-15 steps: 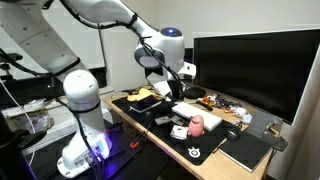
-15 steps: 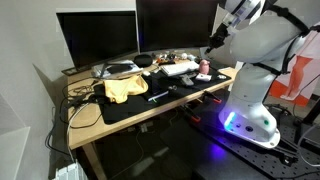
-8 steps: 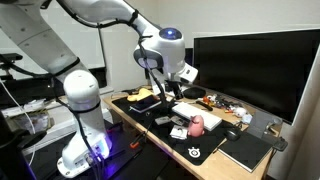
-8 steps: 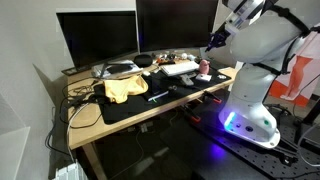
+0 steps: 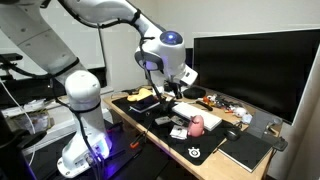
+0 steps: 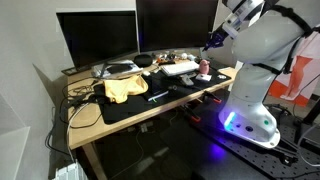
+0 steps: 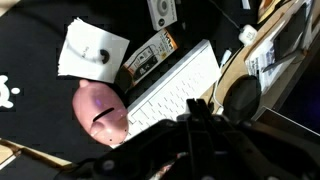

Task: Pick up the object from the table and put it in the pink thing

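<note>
**Pink thing and hand, mid-task.** The pink thing stands on the black mat of the worktop, just beside one end of a white keyboard and near a white card. Nothing can be seen inside it. The hand hangs above the keyboard area, clear of the worktop and apart from the pink thing. Its dark fingers merge in the wrist view, but they are closed together, with barely a gap between them. Judged progress: no object has been delivered, and both the carry and the release remain.
</note>
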`<action>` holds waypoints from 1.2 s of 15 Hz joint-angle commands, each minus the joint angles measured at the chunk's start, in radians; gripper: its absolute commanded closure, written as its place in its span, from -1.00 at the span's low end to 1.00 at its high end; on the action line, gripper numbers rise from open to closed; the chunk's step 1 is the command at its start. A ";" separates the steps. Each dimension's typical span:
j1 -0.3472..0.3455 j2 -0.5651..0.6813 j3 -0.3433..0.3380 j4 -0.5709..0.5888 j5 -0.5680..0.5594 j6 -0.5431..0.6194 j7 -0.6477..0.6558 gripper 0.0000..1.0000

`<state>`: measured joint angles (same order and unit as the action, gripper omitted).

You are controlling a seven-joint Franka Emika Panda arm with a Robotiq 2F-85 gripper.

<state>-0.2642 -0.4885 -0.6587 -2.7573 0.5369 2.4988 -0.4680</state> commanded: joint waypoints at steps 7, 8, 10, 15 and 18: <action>0.001 0.006 -0.003 -0.007 0.023 0.040 0.091 0.98; -0.001 0.007 -0.005 -0.009 0.030 0.050 0.111 0.98; -0.001 0.009 -0.016 -0.012 0.050 0.077 0.133 0.98; -0.002 0.032 -0.035 -0.023 0.090 0.147 0.180 0.98; 0.007 0.071 -0.046 -0.016 0.125 0.163 0.193 0.98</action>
<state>-0.2660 -0.4528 -0.7002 -2.7738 0.6124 2.6275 -0.2967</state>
